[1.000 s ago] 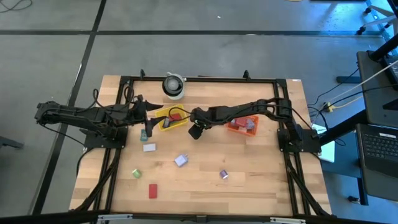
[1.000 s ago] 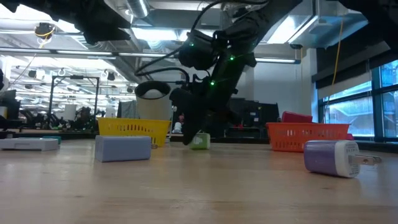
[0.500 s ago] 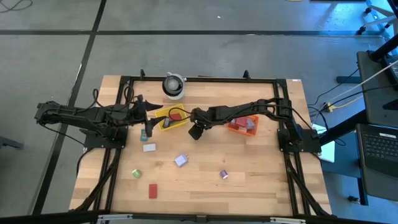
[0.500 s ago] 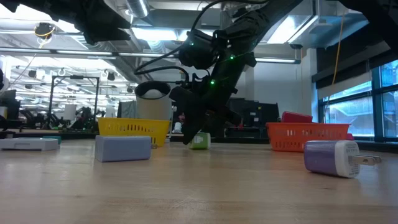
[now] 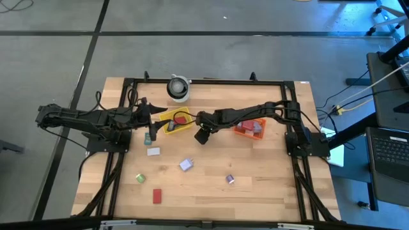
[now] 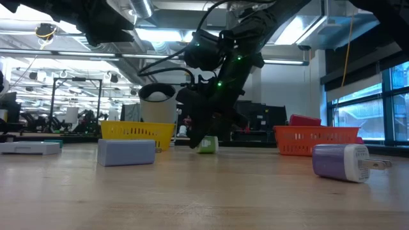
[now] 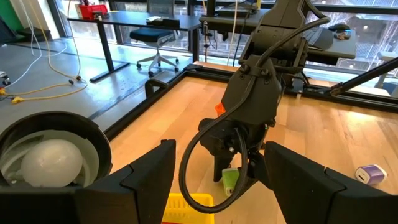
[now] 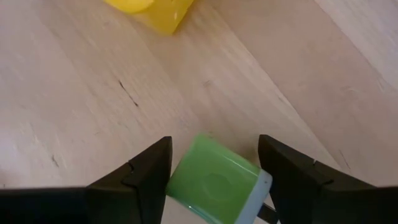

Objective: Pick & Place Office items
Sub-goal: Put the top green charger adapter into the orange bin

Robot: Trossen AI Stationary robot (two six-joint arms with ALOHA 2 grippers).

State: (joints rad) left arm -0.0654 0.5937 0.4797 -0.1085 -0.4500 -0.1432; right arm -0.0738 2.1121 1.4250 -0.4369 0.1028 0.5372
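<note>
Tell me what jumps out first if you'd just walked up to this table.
The right tool draws the eye: near the table's middle, just beside the yellow basket, its fingers flank a green block on the wood. The left tool hangs open at the yellow basket's other side, facing it. Loose items dot the near half of the table, including a red block and a lavender plug-like piece.
</note>
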